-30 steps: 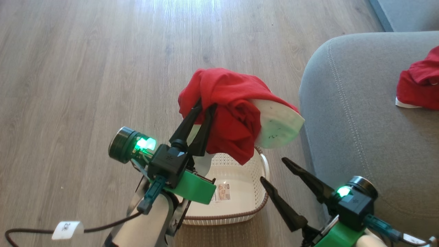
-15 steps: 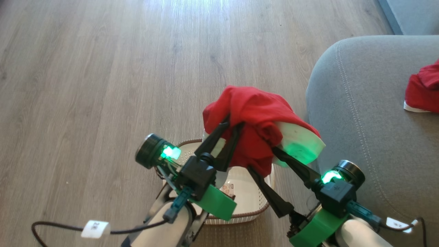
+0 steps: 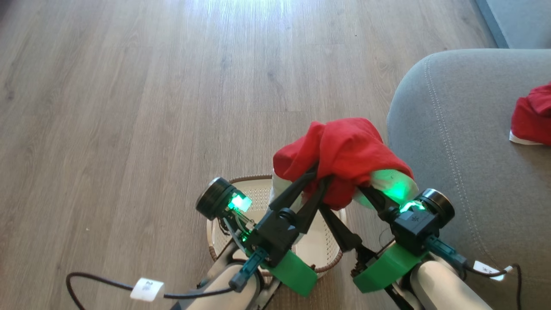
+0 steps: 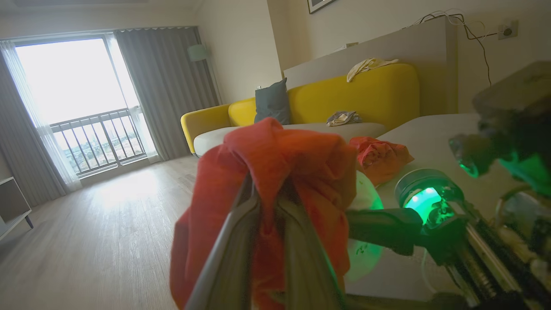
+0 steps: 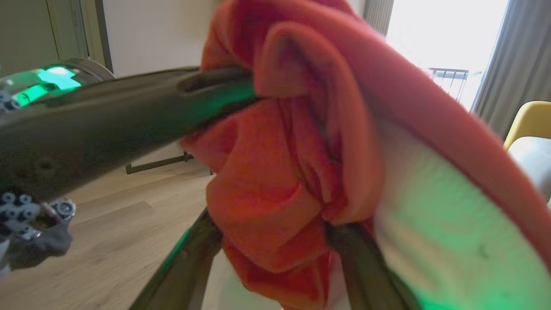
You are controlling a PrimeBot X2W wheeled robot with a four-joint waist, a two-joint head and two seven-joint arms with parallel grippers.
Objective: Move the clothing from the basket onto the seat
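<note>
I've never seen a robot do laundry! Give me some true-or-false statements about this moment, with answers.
The left gripper is shut on a red garment. True.
That garment lies inside the basket. False: it is held up above the basket.
The right gripper is clamped shut. False: its fingers stand apart, either side of the garment's hanging part.
A second red garment lies on the grey seat. True.
The basket stands on the seat. False: it stands on the wooden floor.
</note>
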